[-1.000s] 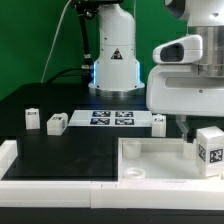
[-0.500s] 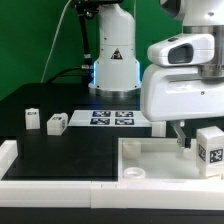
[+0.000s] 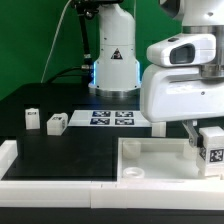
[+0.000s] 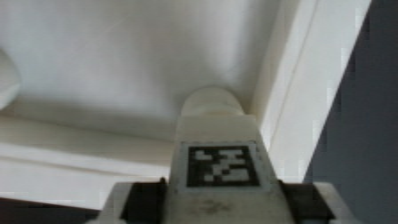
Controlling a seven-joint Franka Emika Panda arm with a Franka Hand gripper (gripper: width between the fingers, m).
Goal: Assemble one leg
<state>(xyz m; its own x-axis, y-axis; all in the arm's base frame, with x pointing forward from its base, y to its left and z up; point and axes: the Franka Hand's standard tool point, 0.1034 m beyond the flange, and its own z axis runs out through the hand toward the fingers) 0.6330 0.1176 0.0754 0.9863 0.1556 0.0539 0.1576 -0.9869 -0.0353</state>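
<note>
Change: since 1 second ago the bulky white arm housing [image 3: 180, 90] has turned but stayed about in place. Over the last half second the held piece has edged slightly toward the exterior view's right, at much the same height.
Gripper: the 2-finger gripper [image 3: 205, 142] is closed on the leg. In the wrist view its 2 grey fingers [image 4: 135, 205] sit tight against opposite sides of the piece, with no gap showing.
Leg: the small white plastic block-shaped leg with a black-and-white square marker [image 3: 212, 150] stands in that grip near the corner of the black tabletop [image 3: 70, 150] that is closest to the exterior camera and on the exterior view's right. Its marker faces the exterior camera.
Beneath it: the large white square panel with a raised rim [image 3: 150, 148] lies along the tabletop edge nearest the exterior camera. The leg is over the panel's inside.
Contact: The leg's lower end touches the panel floor.
Wrist view: a second marker on the leg faces the lens. Its rounded end points at the panel floor, just beside the rim, and a dark strip of tabletop shows beyond the rim.
Loose parts: 2 small white blocks [image 3: 31, 118] stand apart near the edge on the exterior view's left.
Marker board: the thin flat white marker board [image 3: 112, 118] lies mid-table, toward the far edge.
Far edge: the white robot base [image 3: 112, 60] stands behind the board.
</note>
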